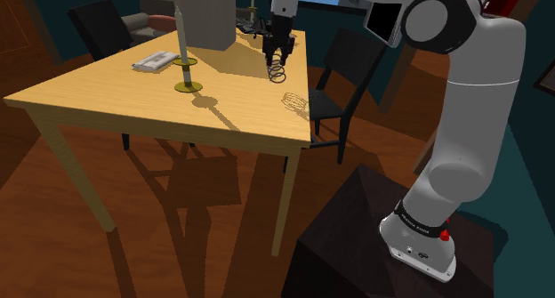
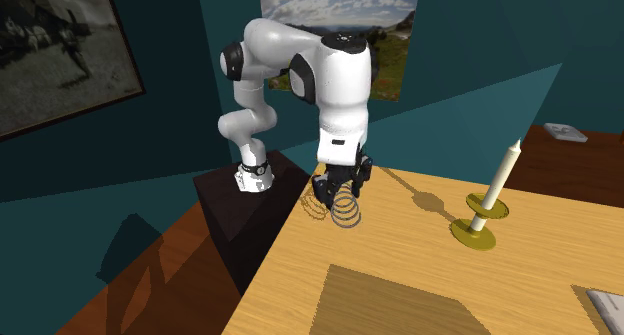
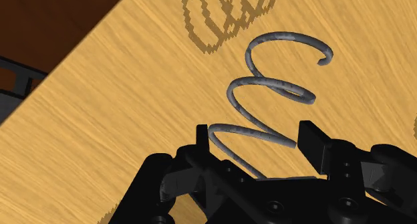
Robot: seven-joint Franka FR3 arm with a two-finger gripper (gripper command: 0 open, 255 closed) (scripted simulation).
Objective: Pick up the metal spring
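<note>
**Shoulder view.** The gripper (image 1: 277,52) hangs over the far right part of the table (image 1: 107,100). The metal spring (image 1: 277,71) hangs just below its fingers. The spring's shadow (image 1: 293,101) lies apart from it on the tabletop, nearer the right edge, so the spring is judged to be clear of the surface. A candle (image 1: 183,47) stands well apart on this view's left.

**Second exterior view.** The spring (image 2: 347,207) shows as a few open grey coils beneath the gripper (image 2: 340,179). It is near the table corner closest to the stand (image 2: 230,211).

**Wrist view.** The gripper (image 3: 257,141) is closed on the end coil of the spring (image 3: 281,87), with one finger on each side of the wire. The remaining coils project beyond the fingertips.

**Handling.** The spring is judged light, thin-wired and elastic.
- The round, smooth wire gives the pads little contact area, so it may roll or slip.
- Held by one end coil, the free coils can swing or pivot.
- A hold across the middle coils would likely be steadier.
- Clamping force should be moderate, because the coils yield under pressure.
</note>
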